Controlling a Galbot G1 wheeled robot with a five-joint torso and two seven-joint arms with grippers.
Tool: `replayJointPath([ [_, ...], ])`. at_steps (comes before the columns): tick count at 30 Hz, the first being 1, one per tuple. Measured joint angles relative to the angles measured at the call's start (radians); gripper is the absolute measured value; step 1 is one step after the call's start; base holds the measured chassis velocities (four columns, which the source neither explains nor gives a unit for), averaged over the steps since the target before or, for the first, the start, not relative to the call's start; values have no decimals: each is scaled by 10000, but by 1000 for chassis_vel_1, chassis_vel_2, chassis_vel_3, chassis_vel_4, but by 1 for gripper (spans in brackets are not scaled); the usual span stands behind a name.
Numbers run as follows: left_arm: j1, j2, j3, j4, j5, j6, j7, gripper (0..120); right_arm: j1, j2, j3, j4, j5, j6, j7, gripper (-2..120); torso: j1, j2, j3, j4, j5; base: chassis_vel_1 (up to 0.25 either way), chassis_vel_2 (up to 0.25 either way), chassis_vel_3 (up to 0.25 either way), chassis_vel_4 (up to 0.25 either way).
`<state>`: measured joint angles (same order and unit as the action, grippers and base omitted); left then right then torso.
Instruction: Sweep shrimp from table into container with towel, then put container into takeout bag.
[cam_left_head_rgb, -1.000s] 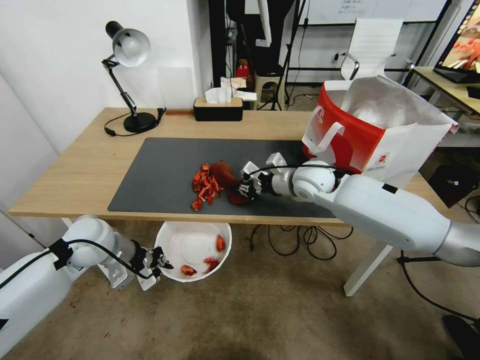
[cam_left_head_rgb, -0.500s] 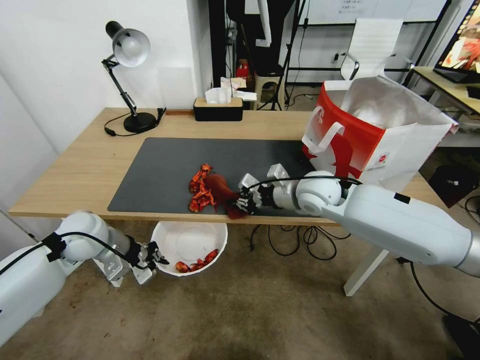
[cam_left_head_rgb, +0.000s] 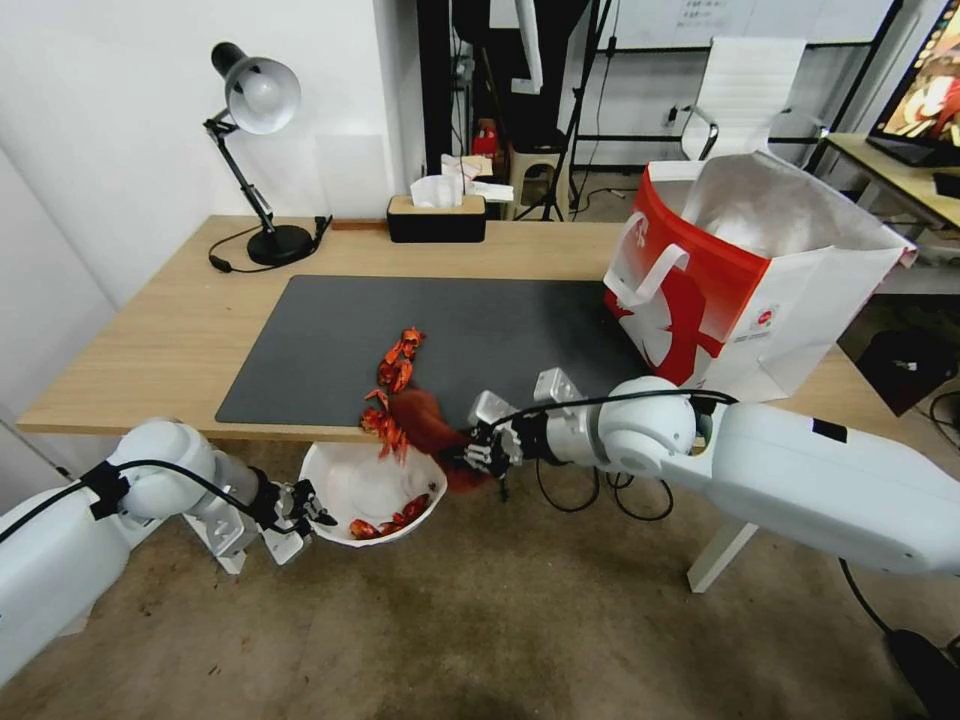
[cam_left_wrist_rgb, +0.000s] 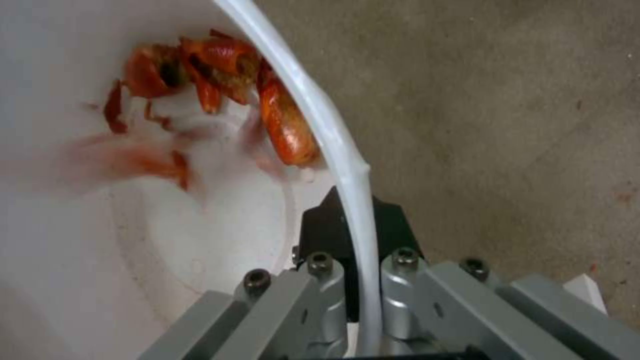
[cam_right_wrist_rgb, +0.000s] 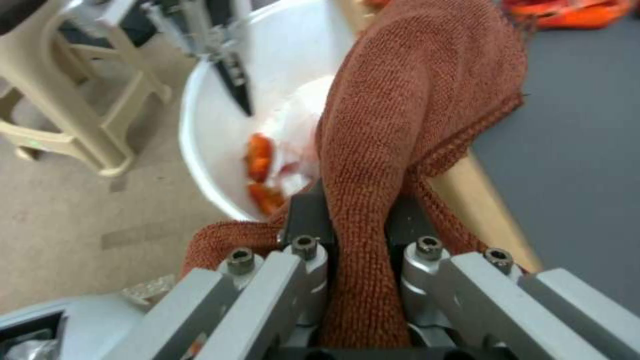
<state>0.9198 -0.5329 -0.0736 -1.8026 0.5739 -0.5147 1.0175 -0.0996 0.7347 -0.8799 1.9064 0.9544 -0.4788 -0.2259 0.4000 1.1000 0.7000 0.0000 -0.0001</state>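
While some shrimp (cam_left_head_rgb: 392, 365) lie in a line on the grey mat (cam_left_head_rgb: 320, 340) and hang over the front edge of the desk (cam_left_head_rgb: 160, 330), more lie inside the container (cam_left_head_rgb: 335, 480) held just below that edge. The right gripper (cam_left_head_rgb: 478, 455) has its fingers clamped on the towel (cam_left_head_rgb: 425, 420) at the desk edge, right beside the shrimp. The left gripper (cam_left_head_rgb: 300, 505) holds the container with its fingers pinched on the rim, and the takeout bag (cam_left_head_rgb: 740, 270) stands open on the desk's right end.
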Motion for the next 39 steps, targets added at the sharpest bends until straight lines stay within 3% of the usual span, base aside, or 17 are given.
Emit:
replayJointPath([
  [18, -53, 92, 49, -122, -130, 117, 5, 0, -361, -416, 58, 1117, 270, 191, -152, 7, 0, 0, 0, -1, 1, 0, 0, 0, 0],
  [26, -5, 101, -5, -104, -136, 118, 1, 0, -229, -361, 1158, 964, 830, 1431, -114, 7, -1, 0, -1, -2, 1, 0, 0, 0, 0],
  [29, -3, 100, -29, -49, -136, 109, 0, 0, 129, 46, 1441, 315, 1009, 1926, 267, 7, 0, 0, 0, 0, 1, 0, 0, 0, 0],
  [32, 24, 76, -62, -17, -137, 88, -9, 0, 936, 1313, 1661, -1752, 987, 2224, 1007, 7, -1, 0, 0, -1, -1, 0, 0, 0, 0],
  [33, 24, 76, -62, -17, -137, 88, -9, 0, 936, 1313, 1661, -1752, 987, 2224, 1007, 7, -1, 0, 0, -1, -1, 0, 0, 0, 0],
  [35, 70, 59, -127, -18, -137, 73, -17, 0, 1376, 2296, 1683, -3195, 769, 2213, 949, 7, 0, 0, 0, 3, 0, 0, 0, 0, 0],
  [36, 70, 59, -127, -18, -137, 73, -17, 0, 1376, 2296, 1683, -3195, 769, 2213, 949, 7, 0, 0, 0, 3, 0, 0, 0, 0, 0],
  [39, 171, 58, -299, 7, -131, -12, -17, 0, 1947, 3574, 1599, -5751, 129, 2056, 131, 7, 1, 0, 1, 7, -4, 0, 0, 0, 0],
])
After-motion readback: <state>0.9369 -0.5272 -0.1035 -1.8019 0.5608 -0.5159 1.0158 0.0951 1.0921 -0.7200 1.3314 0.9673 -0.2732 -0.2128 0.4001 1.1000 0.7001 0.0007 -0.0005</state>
